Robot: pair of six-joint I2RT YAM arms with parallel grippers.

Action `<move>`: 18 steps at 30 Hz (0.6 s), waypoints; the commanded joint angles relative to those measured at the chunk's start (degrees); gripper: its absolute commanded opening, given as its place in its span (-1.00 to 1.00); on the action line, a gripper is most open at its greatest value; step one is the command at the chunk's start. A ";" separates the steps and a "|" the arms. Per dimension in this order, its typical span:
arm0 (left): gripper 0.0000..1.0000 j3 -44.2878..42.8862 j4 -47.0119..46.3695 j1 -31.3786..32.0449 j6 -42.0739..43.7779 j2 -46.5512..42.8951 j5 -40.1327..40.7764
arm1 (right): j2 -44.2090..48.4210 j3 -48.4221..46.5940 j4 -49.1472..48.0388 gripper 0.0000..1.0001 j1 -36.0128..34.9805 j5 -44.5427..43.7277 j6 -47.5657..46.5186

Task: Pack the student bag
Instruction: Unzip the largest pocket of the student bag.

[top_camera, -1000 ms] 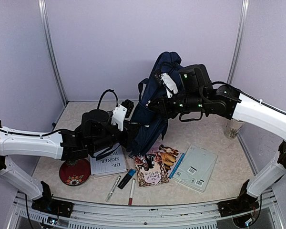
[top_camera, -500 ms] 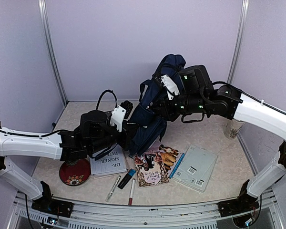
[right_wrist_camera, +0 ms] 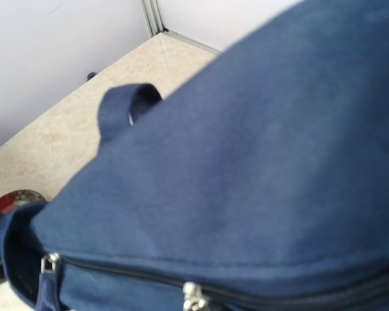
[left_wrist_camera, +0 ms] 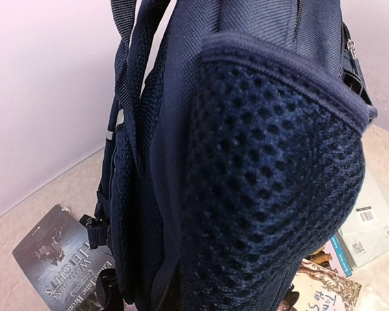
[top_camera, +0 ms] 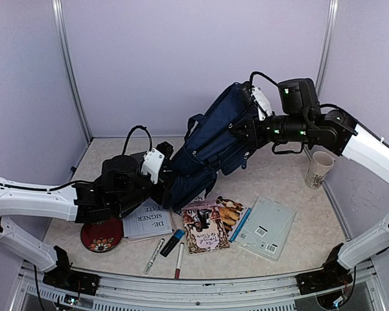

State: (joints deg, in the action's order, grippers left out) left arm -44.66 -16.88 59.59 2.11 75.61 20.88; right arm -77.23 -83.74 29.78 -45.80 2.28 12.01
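Note:
The student bag [top_camera: 214,142], a navy-blue backpack, hangs slanted above the table, stretched between both arms. My left gripper [top_camera: 170,176] is at its lower end and my right gripper [top_camera: 251,124] at its raised top end; both look shut on the fabric. The left wrist view is filled by the student bag's [left_wrist_camera: 259,162] mesh side pocket and straps, which hide my fingers. Smooth blue cloth of the student bag [right_wrist_camera: 259,162] with a closed zipper and its metal pull [right_wrist_camera: 193,297] fills the right wrist view, and no fingers show there either.
On the table lie a white booklet [top_camera: 148,223], an illustrated book [top_camera: 211,227], a pale book with barcodes [top_camera: 266,227], a red round dish [top_camera: 101,236] and three markers [top_camera: 172,242]. A mug [top_camera: 318,168] stands at the right. A dark paperback [left_wrist_camera: 52,259] lies behind the bag.
My right gripper has risen and swung right, pulling the bag's top with it, so the bag is stretched out longer. The left arm shifted slightly left. The mug is now uncovered.

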 commanded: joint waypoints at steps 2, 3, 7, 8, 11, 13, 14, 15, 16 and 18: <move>-1.00 -0.99 -10.04 -1.07 0.26 -4.15 4.17 | 0.85 2.24 1.15 -1.00 1.71 2.49 1.05; -1.00 -1.03 -10.03 -1.06 0.23 -4.26 4.04 | 0.58 2.62 1.15 -1.00 1.67 2.91 0.98; -1.00 -1.34 -10.34 -1.14 -0.08 -4.20 3.19 | -0.62 3.93 1.51 -0.75 0.85 -2.66 1.93; -1.00 -1.38 -10.46 -1.15 -0.08 -4.14 3.10 | -0.90 4.08 1.54 -0.68 -0.27 -5.34 1.88; -1.00 -1.37 -10.60 -1.44 -0.38 -3.83 3.10 | -1.69 4.39 0.58 -0.54 -4.63 -14.50 -0.38; -1.00 -1.39 -10.70 -1.66 -0.83 -3.81 2.58 | -2.10 4.31 0.57 -0.47 -7.64 -22.00 -1.79; -1.00 -1.39 -10.82 -1.77 -0.92 -3.81 2.44 | -2.20 4.27 0.80 -0.45 -8.70 -25.78 -2.34; -1.00 -1.39 -10.80 -1.76 -0.82 -3.81 2.47 | -2.22 4.38 1.19 -0.45 -9.62 -29.50 -2.68; -1.00 -1.39 -10.85 -1.76 -0.75 -3.73 2.49 | -2.22 4.47 1.48 -0.44 -10.08 -31.88 -2.93; -1.00 -1.44 -10.89 -1.85 -0.71 -3.59 2.37 | -2.41 4.60 2.20 -0.38 -10.33 -33.39 -3.17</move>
State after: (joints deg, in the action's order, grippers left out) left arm -44.34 -16.64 58.78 3.03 75.29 21.26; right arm -78.98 -80.27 30.09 -55.11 -18.65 10.52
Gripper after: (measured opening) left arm 0.062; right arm 0.288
